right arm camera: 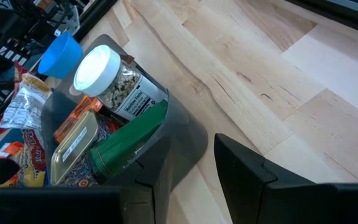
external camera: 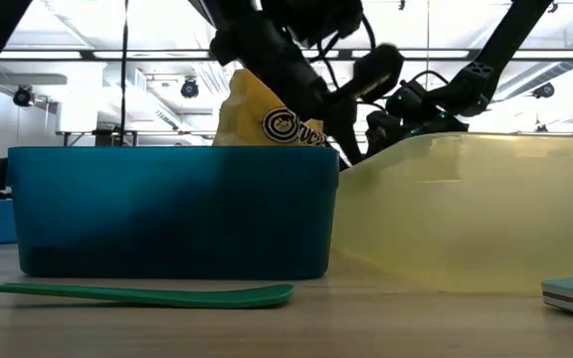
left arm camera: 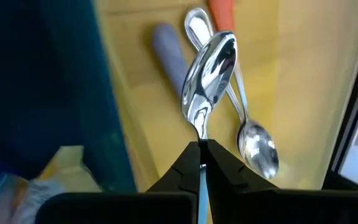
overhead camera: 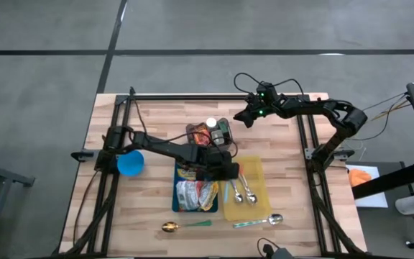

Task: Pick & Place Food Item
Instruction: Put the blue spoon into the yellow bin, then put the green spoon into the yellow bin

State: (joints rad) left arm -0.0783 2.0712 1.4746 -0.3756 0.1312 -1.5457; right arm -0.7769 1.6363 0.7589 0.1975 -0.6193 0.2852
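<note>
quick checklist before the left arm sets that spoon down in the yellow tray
1. Left claw shut on the spoon by its handle: ok.
2. Spoon over the yellow tray, not the blue bin: ok.
3. Landing spot bare: not ok, three utensils already lie under the spoon.
4. Right claw out of the way, up by the grey bin of food items: ok.
5. Spoon's height above the tray floor: cannot tell.

The left end effector [overhead camera: 230,171] sits over the yellow tray [overhead camera: 254,188] beside the blue bin [overhead camera: 179,188].
</note>
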